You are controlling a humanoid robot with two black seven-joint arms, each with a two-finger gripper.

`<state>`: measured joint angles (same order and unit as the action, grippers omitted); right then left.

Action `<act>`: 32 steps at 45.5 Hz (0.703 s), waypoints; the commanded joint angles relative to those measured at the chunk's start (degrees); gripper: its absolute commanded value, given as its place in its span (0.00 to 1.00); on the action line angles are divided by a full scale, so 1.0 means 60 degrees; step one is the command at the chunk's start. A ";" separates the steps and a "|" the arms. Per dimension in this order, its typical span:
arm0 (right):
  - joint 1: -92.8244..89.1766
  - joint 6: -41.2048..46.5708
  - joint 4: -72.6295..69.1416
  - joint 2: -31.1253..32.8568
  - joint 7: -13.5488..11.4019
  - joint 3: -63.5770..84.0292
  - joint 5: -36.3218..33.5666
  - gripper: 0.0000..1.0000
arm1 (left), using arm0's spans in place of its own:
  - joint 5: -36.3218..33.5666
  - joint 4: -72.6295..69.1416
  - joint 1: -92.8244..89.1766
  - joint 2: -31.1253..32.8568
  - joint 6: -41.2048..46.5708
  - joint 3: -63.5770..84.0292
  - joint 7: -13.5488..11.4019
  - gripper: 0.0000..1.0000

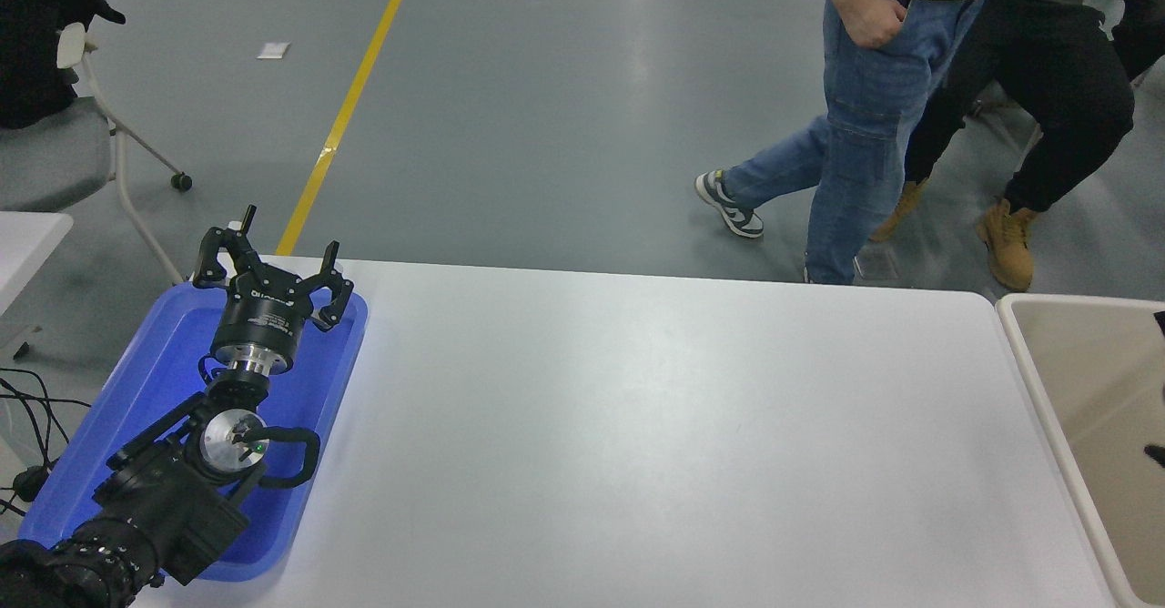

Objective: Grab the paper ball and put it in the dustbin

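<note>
The paper ball does not show anywhere on the white table [637,426] or in the part of the dustbin that I see. The dustbin [1092,362], with beige inner walls and a white rounded rim, stands at the table's right end and is cut off by the picture's edge. My left arm is parked at the lower left, its gripper [271,267] open and empty over the blue tray [155,380]. Of my right gripper only two small dark tips [1156,454] show at the right edge, over the dustbin.
A person in blue jeans [856,135] walks past the table's far right corner. Another person in black trousers and tan boots [1047,71] sits behind. A grey wheeled chair [55,153] stands at the far left. Cables [27,408] hang left of the tray.
</note>
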<state>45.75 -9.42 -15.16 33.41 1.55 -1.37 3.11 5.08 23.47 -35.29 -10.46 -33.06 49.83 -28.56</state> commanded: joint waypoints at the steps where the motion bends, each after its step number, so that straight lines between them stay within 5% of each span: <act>1: 0.0578 0.0398 -0.1280 0.0583 0.0020 -0.3341 0.0082 1.00 | 0.0004 -0.0001 0.0007 0.0000 0.0002 0.0000 0.0000 1.00; 13: -0.0739 0.0529 -0.3886 0.0511 0.0898 -0.9451 0.0914 1.00 | 0.0004 -0.0001 0.0007 0.0000 0.0002 0.0000 0.0000 1.00; 21: -0.1545 0.0720 -0.5265 -0.0001 0.1483 -1.1284 0.2512 1.00 | 0.0004 -0.0001 0.0007 0.0000 0.0002 0.0000 0.0000 1.00; 32: -0.3009 0.1832 -0.5925 -0.0778 0.2685 -1.2924 0.2631 1.00 | 0.0004 -0.0001 0.0007 0.0000 0.0002 0.0000 0.0000 1.00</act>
<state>35.81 -4.19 -44.53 32.78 11.56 -65.57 15.71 5.11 23.47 -35.25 -10.46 -33.05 49.83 -28.57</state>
